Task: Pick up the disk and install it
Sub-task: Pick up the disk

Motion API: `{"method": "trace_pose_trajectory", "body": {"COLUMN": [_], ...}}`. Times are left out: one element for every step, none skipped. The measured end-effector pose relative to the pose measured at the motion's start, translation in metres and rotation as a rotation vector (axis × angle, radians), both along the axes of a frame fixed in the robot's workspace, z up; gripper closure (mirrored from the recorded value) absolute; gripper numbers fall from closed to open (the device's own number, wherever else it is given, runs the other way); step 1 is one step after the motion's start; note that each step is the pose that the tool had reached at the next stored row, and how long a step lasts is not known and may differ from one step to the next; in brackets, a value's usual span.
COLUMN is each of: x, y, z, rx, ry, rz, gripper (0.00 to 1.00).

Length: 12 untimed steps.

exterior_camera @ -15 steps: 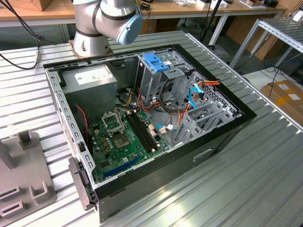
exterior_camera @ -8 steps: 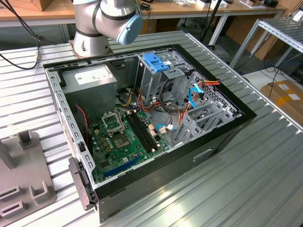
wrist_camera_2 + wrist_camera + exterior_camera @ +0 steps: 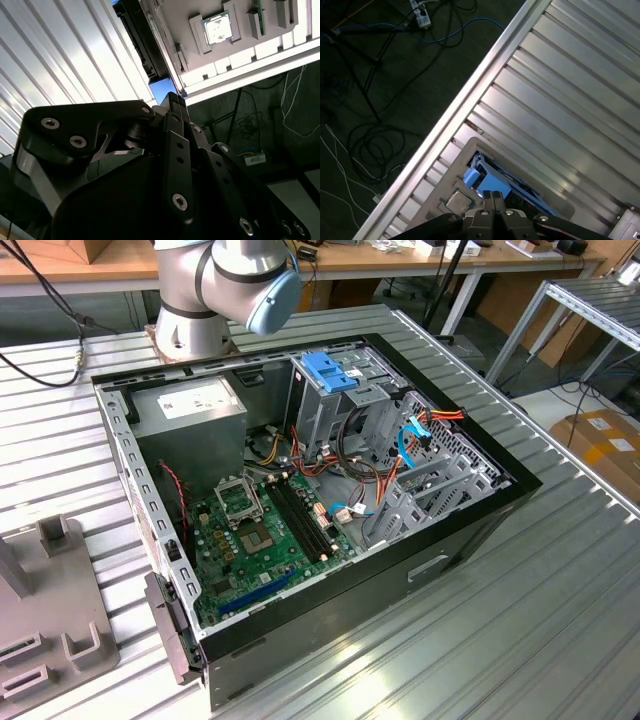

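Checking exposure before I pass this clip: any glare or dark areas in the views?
Exterior view: even light, mild sheen on the table. Second wrist view: table ribs glare white, pincer nearly black. First wrist view: bright table, floor murky.

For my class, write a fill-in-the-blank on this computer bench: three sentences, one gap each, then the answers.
1. The circuit board inside the open computer case is ___ in colour.
2. The plastic bracket on top of the drive cage is ___.
3. In the first wrist view, the tool is nearest to the ___, which has light-blue rails.
Missing words: green; blue; disk.
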<state>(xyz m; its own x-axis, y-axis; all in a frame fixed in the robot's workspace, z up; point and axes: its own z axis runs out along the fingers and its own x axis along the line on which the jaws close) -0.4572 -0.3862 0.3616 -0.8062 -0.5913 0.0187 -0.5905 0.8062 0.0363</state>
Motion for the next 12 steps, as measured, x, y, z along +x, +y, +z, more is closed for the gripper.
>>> {"method": "trace_pose_trajectory", "body": {"x": [0.0, 0.0, 0.0, 0.0, 0.0, 0.0, 0.0, 0.0, 0.0, 0.0, 0.0, 0.0], "y": [0.0, 0.0, 0.0, 0.0, 0.0, 0.0, 0.0, 0.0, 0.0, 0.0, 0.0, 0.0], "z": [0.0, 0.0, 0.0, 0.0, 0.0, 0.0, 0.0, 0.0, 0.0, 0.0, 0.0, 0.0], "rx": [0.0, 0.0, -0.0001, 0.0, 0.0, 0.0, 0.0, 0.0, -0.0001, 0.0, 0.0, 0.0], "ry": [0.0, 0.0, 0.0, 0.0, 0.0, 0.0, 0.0, 0.0, 0.0001, 0.0, 0.0, 0.0], "rz": [0.006, 0.016, 0.032, 0.049, 0.061, 0.069, 0.075, 0.083, 0.089, 0.098, 0.11, 0.126], "gripper": [0.89, 0.89, 0.89, 0.89, 0.89, 0.89, 0.89, 0.89, 0.89, 0.89, 0.89, 0.89]}}
